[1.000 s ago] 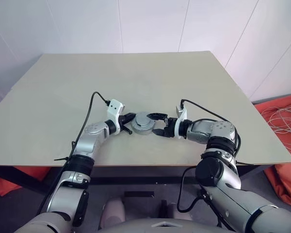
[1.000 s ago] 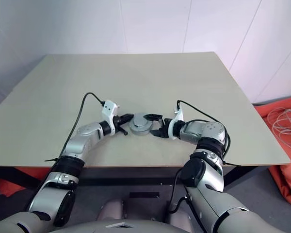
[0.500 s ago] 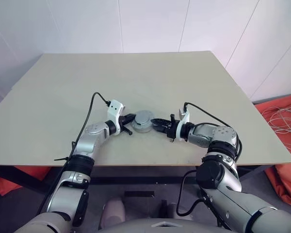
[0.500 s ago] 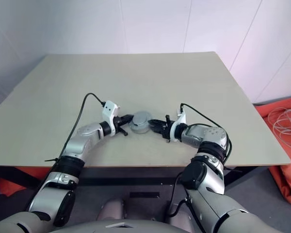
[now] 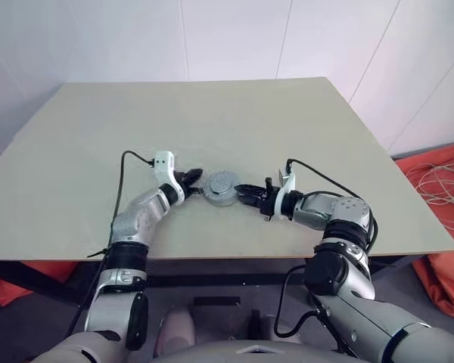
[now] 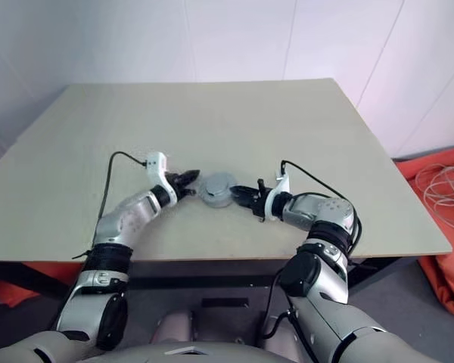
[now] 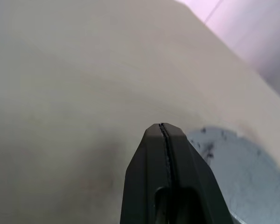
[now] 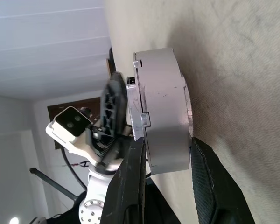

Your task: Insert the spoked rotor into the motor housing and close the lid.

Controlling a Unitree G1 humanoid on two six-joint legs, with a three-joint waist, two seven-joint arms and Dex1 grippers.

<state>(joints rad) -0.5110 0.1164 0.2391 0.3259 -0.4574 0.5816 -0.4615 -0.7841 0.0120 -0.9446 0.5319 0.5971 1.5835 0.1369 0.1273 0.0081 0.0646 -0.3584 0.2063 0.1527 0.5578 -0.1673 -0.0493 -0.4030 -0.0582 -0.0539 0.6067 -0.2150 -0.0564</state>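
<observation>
i see the housing (image 5: 222, 187) sitting on the table (image 5: 234, 113), near the front edge and about midway across it. it reads as one closed grey drum; the lid (image 8: 139, 100) lies flat on top of it, its notched edge level with the housing wall. the rotor i cannot make out, so i leave it.

the right gripper (image 5: 240, 190) comes at the housing from its right side, pointing slightly down. in the right wrist view its two black fingers (image 8: 129, 182) straddle the housing, one on the lid side and one on the table side, drawn partly in so that they bracket the drum closely. from here it looks like a grip on the housing, though i cannot see the contact itself clearly.

the left gripper (image 5: 193, 176) sits just beside the housing on its left, tip aimed at the rim. its fingers (image 7: 154, 168) are pressed fully together with only a hairline seam between them, and they carry nothing. in the left wrist view the grey top of the lid shows just past the fingertip, close but with a sliver of table between them, as far as i can tell.
</observation>
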